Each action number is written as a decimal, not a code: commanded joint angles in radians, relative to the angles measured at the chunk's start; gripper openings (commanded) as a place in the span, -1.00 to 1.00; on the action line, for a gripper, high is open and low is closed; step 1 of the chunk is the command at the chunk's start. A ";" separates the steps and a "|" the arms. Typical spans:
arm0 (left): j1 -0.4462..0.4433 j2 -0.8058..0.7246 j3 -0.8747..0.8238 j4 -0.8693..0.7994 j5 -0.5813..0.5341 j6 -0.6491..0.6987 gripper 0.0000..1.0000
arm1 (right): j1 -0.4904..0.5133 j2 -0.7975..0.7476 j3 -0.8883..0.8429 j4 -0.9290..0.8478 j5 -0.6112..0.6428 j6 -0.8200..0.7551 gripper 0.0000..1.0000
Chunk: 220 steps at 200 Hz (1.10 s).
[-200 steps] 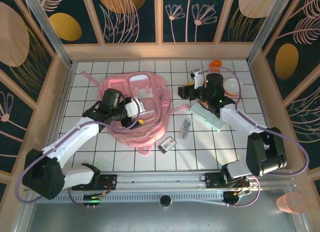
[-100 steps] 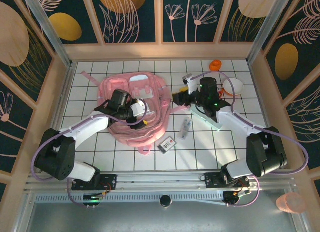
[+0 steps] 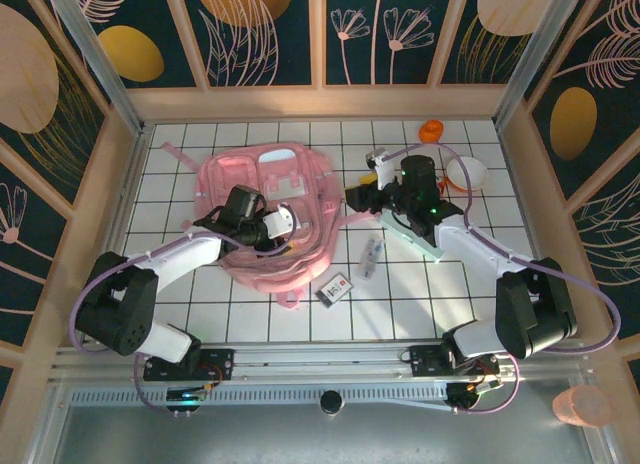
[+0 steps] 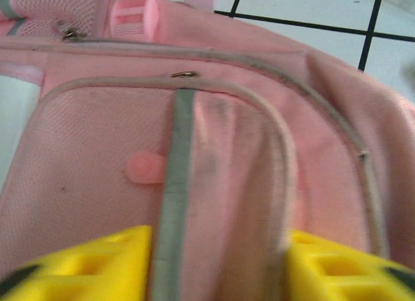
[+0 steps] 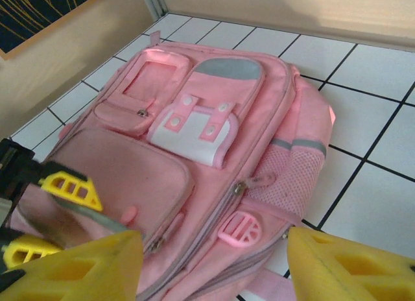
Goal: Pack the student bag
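Note:
The student bag [image 3: 262, 189] is a big pink backpack lying flat, front up, on the white tiled table. My left gripper [image 3: 284, 241] is down on its lower front pocket. In the left wrist view its yellow fingers [image 4: 78, 265] are closing over pocket fabric with a grey stripe [image 4: 176, 184]. My right gripper [image 3: 358, 197] hovers open by the bag's right side. Nothing sits between its fingertips [image 5: 71, 268], and the pink buckle [image 5: 240, 228] and the mesh side pocket [image 5: 285, 178] lie below them. The left gripper's fingers [image 5: 70, 186] also show there.
A mint-green flat box [image 3: 418, 232] lies under the right arm. A white bowl [image 3: 467, 172] and an orange object [image 3: 432, 130] sit at the back right. A small clear item [image 3: 370, 255] and a small card pack [image 3: 336, 289] lie right of the bag.
The left gripper has moved onto the front pocket and is closing on its fabric. The right gripper shifted left toward the bag, then stayed nearly still.

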 commanded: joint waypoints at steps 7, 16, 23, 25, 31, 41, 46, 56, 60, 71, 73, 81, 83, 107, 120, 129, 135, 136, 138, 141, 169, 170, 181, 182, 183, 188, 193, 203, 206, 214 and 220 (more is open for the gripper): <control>0.013 -0.145 -0.046 0.093 0.041 0.017 -0.85 | 0.005 -0.038 -0.016 -0.003 -0.134 -0.132 0.42; 0.031 -0.204 -0.076 0.139 0.085 -0.015 -1.00 | 0.005 -0.035 -0.013 -0.001 -0.144 -0.155 0.45; 0.056 -0.248 -0.096 0.169 0.141 -0.042 -1.00 | 0.004 -0.031 -0.008 -0.012 -0.140 -0.184 0.47; 0.065 -0.261 -0.099 0.175 0.157 -0.052 -1.00 | 0.004 -0.027 -0.006 -0.014 -0.137 -0.194 0.47; 0.092 -0.293 -0.107 0.191 0.209 -0.071 -1.00 | 0.003 -0.020 0.002 -0.022 -0.126 -0.216 0.50; 0.130 -0.327 -0.114 0.202 0.279 -0.097 -1.00 | 0.001 -0.003 0.019 -0.045 -0.126 -0.266 0.53; 0.145 -0.340 -0.114 0.200 0.304 -0.101 -1.00 | 0.001 0.010 0.031 -0.055 -0.134 -0.294 0.54; 0.168 -0.362 -0.112 0.192 0.342 -0.104 -1.00 | 0.002 0.037 0.055 -0.069 -0.148 -0.342 0.54; 0.174 -0.368 -0.110 0.185 0.352 -0.100 -1.00 | 0.002 0.051 0.068 -0.078 -0.157 -0.365 0.54; 0.185 -0.382 -0.101 0.167 0.372 -0.090 -1.00 | 0.008 0.090 0.106 -0.106 -0.171 -0.418 0.55; 0.187 -0.385 -0.100 0.164 0.376 -0.087 -1.00 | 0.008 0.097 0.114 -0.113 -0.174 -0.428 0.55; 0.190 -0.392 -0.094 0.155 0.392 -0.079 -1.00 | 0.015 0.129 0.147 -0.143 -0.182 -0.471 0.54; 0.191 -0.393 -0.093 0.152 0.394 -0.075 -1.00 | 0.017 0.137 0.156 -0.151 -0.183 -0.483 0.55; 0.191 -0.404 -0.083 0.127 0.413 -0.044 -1.00 | 0.037 0.224 0.226 -0.223 -0.194 -0.630 0.50; 0.191 -0.406 -0.079 0.104 0.412 -0.020 -1.00 | 0.037 0.271 0.255 -0.259 -0.211 -0.711 0.47; 0.190 -0.410 -0.079 0.096 0.409 -0.007 -1.00 | 0.038 0.307 0.281 -0.298 -0.223 -0.774 0.44; 0.190 -0.414 -0.080 0.093 0.408 -0.002 -1.00 | 0.040 0.331 0.302 -0.327 -0.227 -0.812 0.42; 0.190 -0.415 -0.080 0.092 0.407 -0.002 -1.00 | 0.040 0.335 0.306 -0.332 -0.228 -0.821 0.42; 0.190 -0.416 -0.081 0.091 0.407 0.001 -1.00 | 0.040 0.343 0.313 -0.341 -0.230 -0.835 0.41; 0.191 -0.419 -0.083 0.089 0.406 0.005 -1.00 | 0.039 0.355 0.323 -0.355 -0.231 -0.854 0.40; 0.190 -0.431 -0.089 0.061 0.405 0.046 -1.00 | 0.039 0.472 0.435 -0.463 -0.247 -0.972 0.35; 0.191 -0.431 -0.090 0.061 0.405 0.047 -1.00 | 0.039 0.475 0.438 -0.466 -0.248 -0.976 0.35; 0.190 -0.436 -0.098 0.065 0.403 0.054 -1.00 | 0.040 0.515 0.480 -0.507 -0.259 -1.017 0.33; 0.190 -0.436 -0.099 0.066 0.403 0.055 -1.00 | 0.041 0.518 0.483 -0.510 -0.260 -1.020 0.32; 0.191 -0.436 -0.099 0.066 0.403 0.056 -1.00 | 0.041 0.520 0.486 -0.512 -0.261 -1.021 0.32; 0.190 -0.437 -0.100 0.067 0.402 0.057 -1.00 | 0.043 0.536 0.501 -0.524 -0.265 -1.032 0.31; 0.191 -0.436 -0.101 0.068 0.401 0.057 -1.00 | 0.042 0.553 0.515 -0.534 -0.269 -1.037 0.31; 0.191 -0.434 -0.101 0.068 0.402 0.057 -1.00 | 0.044 0.581 0.548 -0.565 -0.280 -1.056 0.30; 0.191 -0.432 -0.100 0.068 0.403 0.057 -1.00 | 0.045 0.588 0.557 -0.573 -0.284 -1.059 0.30; 0.190 -0.429 -0.096 0.068 0.407 0.057 -1.00 | 0.047 0.610 0.577 -0.591 -0.291 -1.063 0.28; 0.191 -0.428 -0.093 0.068 0.410 0.057 -1.00 | 0.048 0.624 0.593 -0.606 -0.297 -1.066 0.28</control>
